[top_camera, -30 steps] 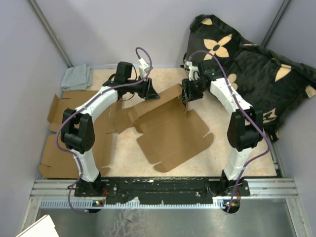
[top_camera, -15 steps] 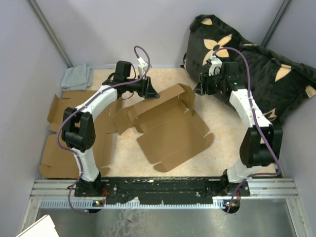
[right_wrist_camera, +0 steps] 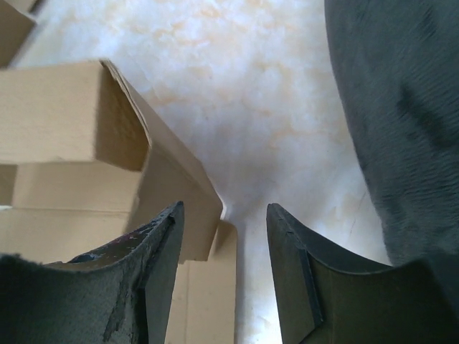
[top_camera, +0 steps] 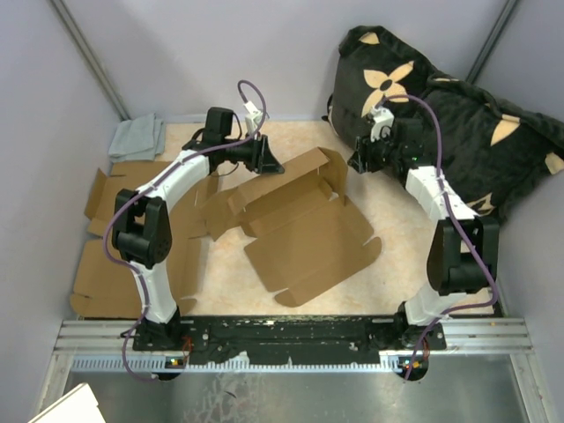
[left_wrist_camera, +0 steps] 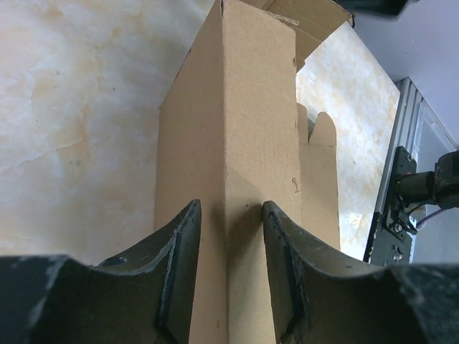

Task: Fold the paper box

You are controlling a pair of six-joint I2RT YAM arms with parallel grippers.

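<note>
And here is the table (top_camera: 397,220), pale and marbled, with both arms reaching in from its near edge. Piled against the far right corner is a big black cushion (top_camera: 449,115) with tan flower shapes, spilling along the right edge.

At the middle of the table lies the paper box (top_camera: 304,233), a brown cardboard blank that is mostly flat. Its wide panel points towards the near edge, and its far wall stands up, with a side flap raised at the far right end. Along the left edge sits a pile of flat cardboard blanks (top_camera: 101,264), well apart from the box's main panel. Tucked into the far left corner is a small grey cloth (top_camera: 137,138).

Now the hands. The left gripper (top_camera: 270,165) is at the far side of the box. Its wrist camera shows a raised cardboard fold running straight up between the two fingers (left_wrist_camera: 179,265), which are part open over the box wall.

The right gripper (top_camera: 354,164) hangs just beside the raised side flap, close to the cushion. Its jaws are parted, with the flap's edge and bare table between them and nothing held. One finger (right_wrist_camera: 154,265) is in front of the flap's corner, and whether it touches cannot be told.
</note>
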